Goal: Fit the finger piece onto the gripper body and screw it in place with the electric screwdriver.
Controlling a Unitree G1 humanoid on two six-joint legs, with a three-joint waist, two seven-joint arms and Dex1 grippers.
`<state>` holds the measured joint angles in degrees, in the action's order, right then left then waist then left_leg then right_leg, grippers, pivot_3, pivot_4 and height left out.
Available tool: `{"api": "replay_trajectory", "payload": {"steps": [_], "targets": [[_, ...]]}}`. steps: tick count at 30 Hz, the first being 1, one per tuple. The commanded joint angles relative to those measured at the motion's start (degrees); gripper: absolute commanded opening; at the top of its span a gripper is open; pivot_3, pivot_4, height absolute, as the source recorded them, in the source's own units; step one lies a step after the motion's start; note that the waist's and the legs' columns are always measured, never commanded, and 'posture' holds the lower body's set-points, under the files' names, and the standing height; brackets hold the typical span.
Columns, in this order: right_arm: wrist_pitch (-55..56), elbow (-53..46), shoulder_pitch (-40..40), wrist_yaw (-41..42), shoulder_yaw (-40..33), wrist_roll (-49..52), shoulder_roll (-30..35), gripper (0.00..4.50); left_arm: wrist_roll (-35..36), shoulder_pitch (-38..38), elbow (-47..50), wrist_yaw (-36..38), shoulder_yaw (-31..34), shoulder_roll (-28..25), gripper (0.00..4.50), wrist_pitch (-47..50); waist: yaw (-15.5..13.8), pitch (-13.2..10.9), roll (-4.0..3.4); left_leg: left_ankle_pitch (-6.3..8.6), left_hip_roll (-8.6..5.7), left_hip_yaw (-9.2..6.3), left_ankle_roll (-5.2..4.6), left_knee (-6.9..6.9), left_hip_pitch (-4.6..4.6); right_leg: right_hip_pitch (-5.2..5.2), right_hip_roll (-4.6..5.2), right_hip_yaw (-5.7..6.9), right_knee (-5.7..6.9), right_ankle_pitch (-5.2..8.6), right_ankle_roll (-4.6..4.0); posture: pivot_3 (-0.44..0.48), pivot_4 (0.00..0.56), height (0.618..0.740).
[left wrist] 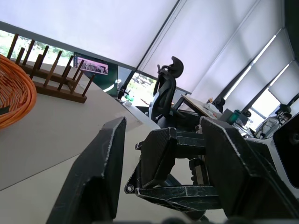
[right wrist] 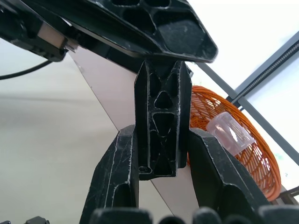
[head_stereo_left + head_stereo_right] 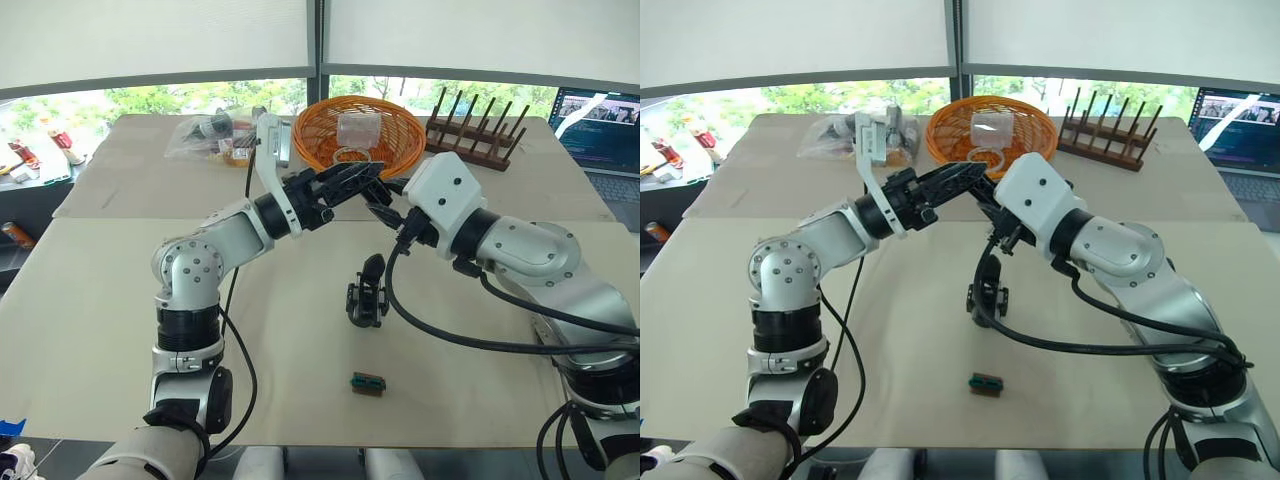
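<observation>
Left gripper (image 3: pixel 345 183) raised over the table (image 3: pixel 100 300) in front of the basket (image 3: pixel 330 150), fingers (image 1: pixel 100 172) spread apart around the tip of the right gripper; contact with the finger piece (image 2: pixel 161 130) cannot be told. Finger piece held upright in the air, pinched on its two long flanks by the closed fingers of the right gripper (image 3: pixel 388 215). Judged light, stiff and ribbed, with smooth plastic flanks likely to slip or twist under a loose pinch; best taken by the broad lower half, leaving the narrow end free for seating. Gripper body (image 3: pixel 367 290) standing on the table below and between the arms, well apart from both, probably light enough to tip if pushed off-centre.
</observation>
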<state>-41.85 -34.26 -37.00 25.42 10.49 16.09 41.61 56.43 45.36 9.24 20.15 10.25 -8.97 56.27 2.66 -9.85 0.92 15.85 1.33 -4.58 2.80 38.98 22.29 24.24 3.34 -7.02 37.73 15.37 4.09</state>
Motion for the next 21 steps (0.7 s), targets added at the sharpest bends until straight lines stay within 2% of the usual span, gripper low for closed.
{"api": "replay_trajectory", "payload": {"steps": [1, 3, 6, 8, 10, 16, 18, 21], "targets": [[-0.9, -1.3, -1.0, 0.1, -3.5, 1.3, -2.3, 1.11, 2.1, 0.3, 2.1, -1.2, 1.3, 1.0, 2.70, -1.5, 0.0, 0.0, 0.00, 0.00, 0.00, 0.00, 0.00, 0.00, 0.00, 0.01, 0.00, 0.00, 0.01, 0.00, 0.00, 0.000, 0.150, 0.740], [-2.1, -1.6, -1.1, 0.3, -4.4, 1.7, -3.1, 1.11, 2.3, 0.2, 2.3, -1.7, 1.4, 1.2, 2.70, -1.7, 0.0, 0.0, 0.00, 0.00, 0.00, 0.00, 0.00, 0.01, 0.00, 0.01, 0.01, 0.00, 0.02, 0.00, 0.00, 0.000, 0.150, 0.740], [-3.4, -2.1, -1.3, 0.6, -5.1, 1.9, -3.7, 1.11, 3.1, -0.1, 2.5, -2.2, 1.7, 1.8, 1.86, -2.5, -0.1, 0.0, 0.00, 0.00, -0.02, 0.00, 0.00, 0.01, 0.00, 0.00, 0.02, 0.00, 0.02, 0.00, 0.00, 0.000, 0.150, 0.740], [-4.2, -2.3, -1.5, 0.6, -5.5, 2.1, -4.2, 1.11, 3.2, -0.2, 2.5, -2.5, 1.6, 1.7, 0.79, -2.7, 0.0, 0.0, 0.00, 0.00, -0.02, 0.00, 0.00, 0.00, 0.00, 0.00, 0.02, 0.00, 0.02, 0.00, 0.00, 0.000, 0.150, 0.740], [-4.7, -2.7, -1.6, 0.7, -5.6, 1.8, -4.2, 1.11, 2.9, 0.0, 2.0, -2.9, 1.5, 1.7, 0.00, -3.1, 0.0, 0.0, 0.00, 0.00, -0.02, 0.00, 0.00, 0.00, -0.01, 0.02, 0.02, -0.01, 0.03, 0.00, 0.00, 0.000, 0.150, 0.740], [-2.9, -3.6, -1.7, 1.7, -5.6, 0.4, -3.1, 1.11, 2.0, 0.6, 0.7, -1.6, 0.3, 0.9, 0.00, -3.9, 0.0, 0.0, 0.00, 0.00, -0.04, -0.01, 0.00, 0.00, 0.01, 0.01, 0.03, 0.00, 0.03, 0.00, 0.00, 0.000, 0.150, 0.740], [-2.8, -4.0, -1.8, 3.6, -6.8, 1.8, -2.3, 2.18, 0.7, 1.8, -1.1, 1.2, -0.6, -0.8, 0.00, -4.3, 0.0, 0.0, 0.00, 0.00, -0.04, -0.01, 0.00, 0.00, 0.00, 0.01, 0.03, 0.00, 0.03, 0.00, 0.01, 0.000, 0.150, 0.740], [-5.2, -3.3, -3.2, 8.9, -10.5, 7.7, -0.9, 3.22, -1.5, 4.3, -4.4, 9.1, -3.1, -5.0, 0.00, -4.7, 0.0, 0.0, 0.00, -0.01, -0.06, -0.01, -0.02, 0.00, 0.00, 0.00, 0.03, 0.01, 0.03, 0.00, 0.00, 0.000, 0.150, 0.740]]}}
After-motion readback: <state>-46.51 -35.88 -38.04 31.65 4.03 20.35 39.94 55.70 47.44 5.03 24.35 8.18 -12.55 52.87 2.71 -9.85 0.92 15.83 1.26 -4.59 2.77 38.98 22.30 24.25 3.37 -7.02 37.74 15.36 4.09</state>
